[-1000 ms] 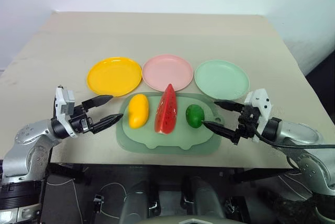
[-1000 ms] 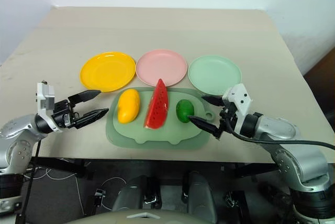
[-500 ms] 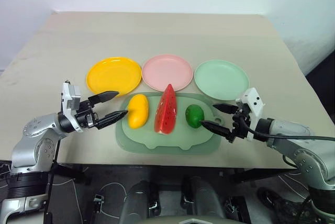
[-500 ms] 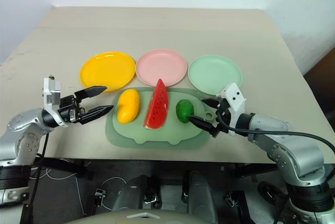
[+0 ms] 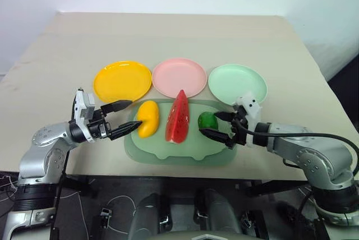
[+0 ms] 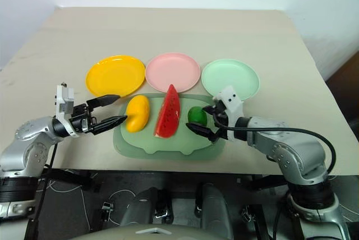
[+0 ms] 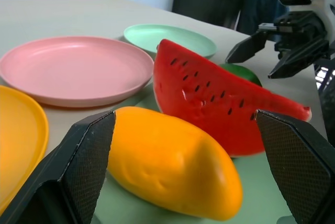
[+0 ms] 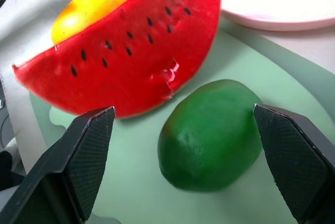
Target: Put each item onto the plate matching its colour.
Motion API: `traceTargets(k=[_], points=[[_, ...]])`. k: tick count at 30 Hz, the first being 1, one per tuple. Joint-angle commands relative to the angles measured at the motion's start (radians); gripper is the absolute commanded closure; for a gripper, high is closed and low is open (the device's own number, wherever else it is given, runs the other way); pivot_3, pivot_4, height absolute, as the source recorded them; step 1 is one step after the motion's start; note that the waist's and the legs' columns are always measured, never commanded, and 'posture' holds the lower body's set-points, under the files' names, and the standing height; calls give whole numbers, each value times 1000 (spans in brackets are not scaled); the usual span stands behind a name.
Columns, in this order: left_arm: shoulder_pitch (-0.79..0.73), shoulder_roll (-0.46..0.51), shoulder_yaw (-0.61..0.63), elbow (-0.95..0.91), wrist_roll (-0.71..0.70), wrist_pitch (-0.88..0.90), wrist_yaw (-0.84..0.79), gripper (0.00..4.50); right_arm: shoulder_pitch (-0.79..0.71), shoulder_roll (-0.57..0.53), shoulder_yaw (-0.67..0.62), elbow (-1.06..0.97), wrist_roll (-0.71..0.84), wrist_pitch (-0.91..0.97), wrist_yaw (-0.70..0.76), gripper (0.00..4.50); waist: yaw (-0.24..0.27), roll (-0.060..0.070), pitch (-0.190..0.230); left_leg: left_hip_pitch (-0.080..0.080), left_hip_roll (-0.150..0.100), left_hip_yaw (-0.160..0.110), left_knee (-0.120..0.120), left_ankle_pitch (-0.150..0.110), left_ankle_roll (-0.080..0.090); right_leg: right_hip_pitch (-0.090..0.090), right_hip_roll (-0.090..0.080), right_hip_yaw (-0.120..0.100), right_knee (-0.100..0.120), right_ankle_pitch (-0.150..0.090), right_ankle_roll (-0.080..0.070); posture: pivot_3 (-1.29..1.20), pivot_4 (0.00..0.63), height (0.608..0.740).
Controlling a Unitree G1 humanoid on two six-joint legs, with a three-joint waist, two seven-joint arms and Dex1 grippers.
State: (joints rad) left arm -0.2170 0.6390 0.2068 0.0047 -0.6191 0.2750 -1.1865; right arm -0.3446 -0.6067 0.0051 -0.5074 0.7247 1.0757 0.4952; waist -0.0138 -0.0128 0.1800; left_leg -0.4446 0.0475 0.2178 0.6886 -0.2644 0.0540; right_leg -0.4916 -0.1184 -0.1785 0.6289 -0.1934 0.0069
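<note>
On a pale green mat (image 5: 179,149) lie a yellow mango (image 5: 148,119), a red watermelon slice (image 5: 179,118) with green rind, and a green lime (image 5: 208,120). Behind them stand a yellow plate (image 5: 122,81), a pink plate (image 5: 179,77) and a mint green plate (image 5: 237,84), all bare. My left gripper (image 5: 135,114) is open, and its tips are at the mango's (image 7: 167,166) left end. My right gripper (image 5: 208,124) is open too. Its fingers flank the lime's (image 8: 212,135) right side, and no contact is visible.
The beige table (image 5: 168,38) stretches well behind the plates. The mat's front edge lies close to the table's near edge. A white wall stands behind the table, with dark floor at the far right.
My right gripper has moved left and tipped down, so that its fingers now flank the lime. The left gripper has edged right, closer to the mango. The fruits and plates have not moved.
</note>
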Motion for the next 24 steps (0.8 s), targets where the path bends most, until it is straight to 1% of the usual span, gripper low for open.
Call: traceTargets(k=[1, 7, 11, 14, 16, 17, 20, 24], points=[[2, -12, -6, -10, 27, -45, 10, 18, -58, 23, 87, 55, -93, -19, -44, 0, -1, 0, 0, 0, 0, 0, 0, 0, 0, 0, 0, 0, 0, 0, 0, 0, 150, 696], [9, -28, 0, -1, 30, -60, 19, 18, -101, 20, 134, 141, -171, -37, -31, 0, 0, 0, 0, -1, 0, 1, 0, 0, 0, -1, 0, 0, 1, 1, -1, 0, 150, 696], [11, -28, 2, 14, 32, -76, 15, 18, -118, 33, 140, 169, -205, -44, -32, 0, -1, 0, 0, 0, 0, 1, 0, 1, -1, -1, 0, 0, 1, 1, -1, 0, 150, 696], [9, -29, 6, 25, 32, -88, 17, 0, -116, 30, 138, 172, -232, -66, -29, 634, -1, 0, 0, 0, 0, 1, 0, 1, -1, -1, 0, 0, 1, 0, 0, 0, 150, 696], [12, -27, 4, 25, 32, -93, 15, 0, -109, 17, 135, 158, -230, -69, -7, 1261, 0, 0, 0, 0, 0, 1, 0, 1, -1, -1, 0, 0, 2, 0, 0, 0, 150, 696], [15, -25, 4, 25, 32, -94, 13, 0, -109, 14, 134, 152, -233, -71, -2, 1434, 0, 0, 0, 0, 0, 1, 0, 1, -1, -1, 0, 0, 2, 0, 0, 0, 150, 696], [21, -22, 10, 26, 31, -98, 13, 0, -112, 4, 111, 123, -221, -60, 18, 1465, -1, 0, 0, 0, 0, 1, 0, 1, -1, -1, 0, 0, 2, 0, 0, 0, 150, 696], [27, -18, 22, 22, 25, -100, 19, 0, -171, -2, 14, 102, -156, -38, 52, 1465, -1, 0, 0, 0, 0, 1, 0, 1, -1, -1, 0, 0, 2, 0, 0, 0, 150, 696]])
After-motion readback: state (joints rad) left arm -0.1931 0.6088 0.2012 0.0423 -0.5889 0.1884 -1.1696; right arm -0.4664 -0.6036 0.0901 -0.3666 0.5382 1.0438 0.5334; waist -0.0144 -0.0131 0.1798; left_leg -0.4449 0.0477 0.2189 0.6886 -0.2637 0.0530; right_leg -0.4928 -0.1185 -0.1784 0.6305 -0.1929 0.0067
